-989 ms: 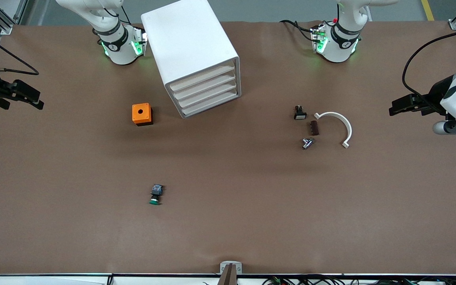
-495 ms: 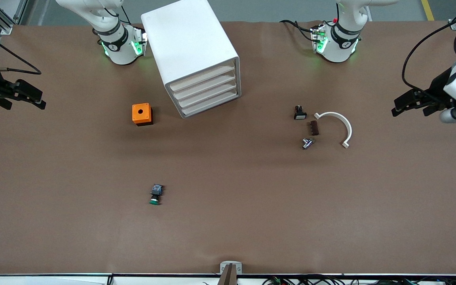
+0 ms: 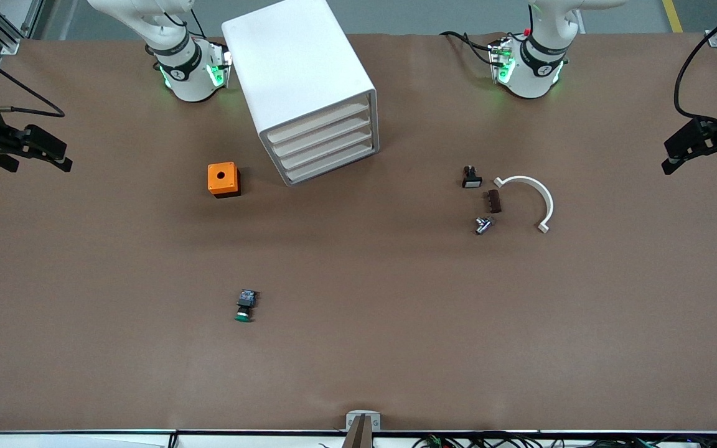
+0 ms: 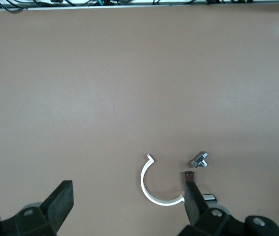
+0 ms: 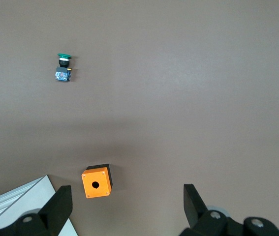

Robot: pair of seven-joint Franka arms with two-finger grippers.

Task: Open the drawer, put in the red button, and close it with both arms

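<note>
Nearest the front camera, a green-capped button [image 3: 244,307] lies at about 7 o'clock on the desk [image 3: 396,348]. Farther off, an orange box [image 3: 223,179] sits beside the white cabinet [image 3: 299,81] at 12 o'clock, and we see all four drawers [image 3: 324,146] pushed in. Our right hand [image 3: 63,157] hovers over the desk's 9 o'clock edge and our left hand [image 3: 701,165] over its 3 o'clock edge. Both are spread wide, empty, and well apart from the drawers.

Brown table [image 3: 396,348] (matte covering), grey floor [image 3: 433,15] above.
</note>
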